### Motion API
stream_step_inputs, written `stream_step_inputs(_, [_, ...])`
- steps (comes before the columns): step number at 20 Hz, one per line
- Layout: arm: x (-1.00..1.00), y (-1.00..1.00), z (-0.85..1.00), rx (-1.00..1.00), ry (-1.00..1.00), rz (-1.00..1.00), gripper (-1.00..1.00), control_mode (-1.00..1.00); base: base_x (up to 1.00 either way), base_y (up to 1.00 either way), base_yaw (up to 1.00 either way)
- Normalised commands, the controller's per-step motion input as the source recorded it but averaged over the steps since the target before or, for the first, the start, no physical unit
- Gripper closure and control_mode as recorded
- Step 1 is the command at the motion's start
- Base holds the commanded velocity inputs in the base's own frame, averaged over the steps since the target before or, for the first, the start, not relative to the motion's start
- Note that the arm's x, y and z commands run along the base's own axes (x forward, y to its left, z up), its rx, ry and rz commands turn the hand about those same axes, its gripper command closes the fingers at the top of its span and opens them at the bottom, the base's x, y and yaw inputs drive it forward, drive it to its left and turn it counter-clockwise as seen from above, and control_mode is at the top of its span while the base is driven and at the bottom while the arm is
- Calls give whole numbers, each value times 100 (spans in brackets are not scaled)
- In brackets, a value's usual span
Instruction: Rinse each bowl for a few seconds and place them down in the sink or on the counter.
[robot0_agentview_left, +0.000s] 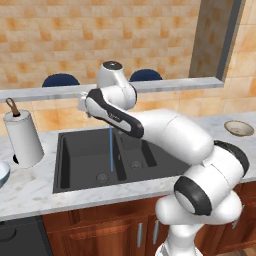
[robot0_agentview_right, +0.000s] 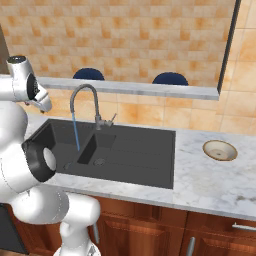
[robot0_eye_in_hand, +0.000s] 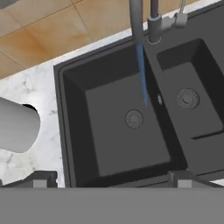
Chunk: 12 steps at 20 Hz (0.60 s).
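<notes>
White arm bends over the sink (robot0_eye_in_hand: 74, 131), pincer (robot0_eye_in_hand: 111, 178) wide open, empty, pointing down into it.

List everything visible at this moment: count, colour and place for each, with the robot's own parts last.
Sink: one, dark grey, two basins, set in the counter.
Tap: one, grey gooseneck, behind the sink; blue water stream falls into the large basin.
Tan bowl: one, brown rim, on the counter right of the sink.
Pale blue bowl: one, at the counter's left edge.
Paper towel roll: one, white, left of the sink.
Counter: one, white-grey marble.
Chair tops: two, dark blue, behind the ledge.
Gripper: one, open, above the sink.
</notes>
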Motion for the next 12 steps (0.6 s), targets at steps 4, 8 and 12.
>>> stream_step_inputs(4, [0, 64, -16, 0, 8, 8, -100, -100, 0, 0, 0])
stream_step_inputs(8, [0, 67, -12, 0, 8, 8, -100, -100, 0, 0, 0])
stream_step_inputs(12, [0, 69, -8, -2, 7, 10, -100, -100, 0, 0, 0])
